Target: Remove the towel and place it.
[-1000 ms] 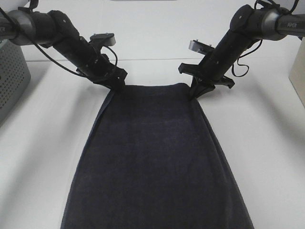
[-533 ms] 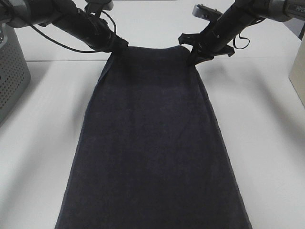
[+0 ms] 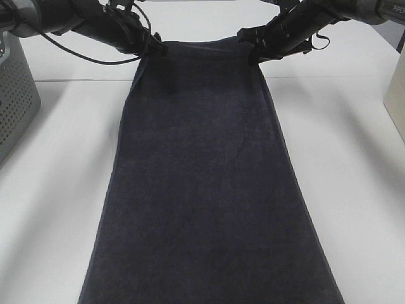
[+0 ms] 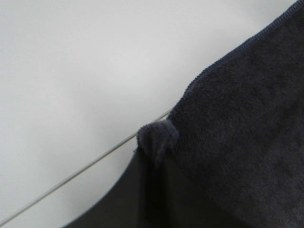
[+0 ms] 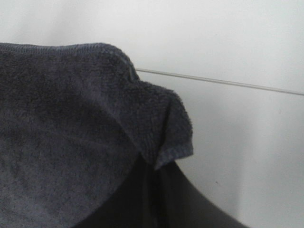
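The dark charcoal towel (image 3: 202, 183) hangs stretched from its two far corners and runs toward the near edge of the white table (image 3: 57, 183). My left gripper (image 3: 154, 48) is shut on the towel's far left corner, seen up close in the left wrist view (image 4: 156, 142). My right gripper (image 3: 253, 50) is shut on the far right corner, seen in the right wrist view (image 5: 164, 147). Both hold the top hem well above the table. The towel's lower end runs out of the frame.
The grey perforated basket (image 3: 14, 95) stands at the left edge of the table. A beige object (image 3: 395, 95) sits at the right edge. A white wall rises behind the table.
Both grippers have risen and moved back with the towel corners, lifting the top hem higher and drawing more of the towel up off the table.
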Controlling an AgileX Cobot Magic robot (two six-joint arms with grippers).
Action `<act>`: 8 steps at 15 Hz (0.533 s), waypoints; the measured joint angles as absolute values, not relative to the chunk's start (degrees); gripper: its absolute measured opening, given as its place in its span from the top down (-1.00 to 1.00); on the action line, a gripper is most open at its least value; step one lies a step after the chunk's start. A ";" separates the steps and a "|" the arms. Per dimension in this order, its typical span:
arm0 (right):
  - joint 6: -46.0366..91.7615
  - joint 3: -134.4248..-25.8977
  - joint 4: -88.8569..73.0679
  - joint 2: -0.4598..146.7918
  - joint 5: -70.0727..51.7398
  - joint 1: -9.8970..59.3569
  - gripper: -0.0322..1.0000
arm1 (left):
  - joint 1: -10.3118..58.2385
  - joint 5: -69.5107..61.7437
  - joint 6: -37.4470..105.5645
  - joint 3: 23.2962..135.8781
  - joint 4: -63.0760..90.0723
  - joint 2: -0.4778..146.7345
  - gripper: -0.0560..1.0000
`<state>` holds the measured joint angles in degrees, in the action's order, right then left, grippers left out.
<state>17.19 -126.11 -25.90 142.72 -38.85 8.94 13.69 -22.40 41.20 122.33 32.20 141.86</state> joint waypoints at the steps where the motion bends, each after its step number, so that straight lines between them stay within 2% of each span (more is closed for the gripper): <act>1: 17.19 -126.11 -25.90 142.78 -37.24 8.94 0.93 | 13.69 -20.74 41.25 122.33 32.26 142.27 0.84; 8: 17.19 -126.11 -26.18 146.16 -31.74 9.00 0.93 | 13.81 -13.98 42.34 122.38 32.26 146.10 0.84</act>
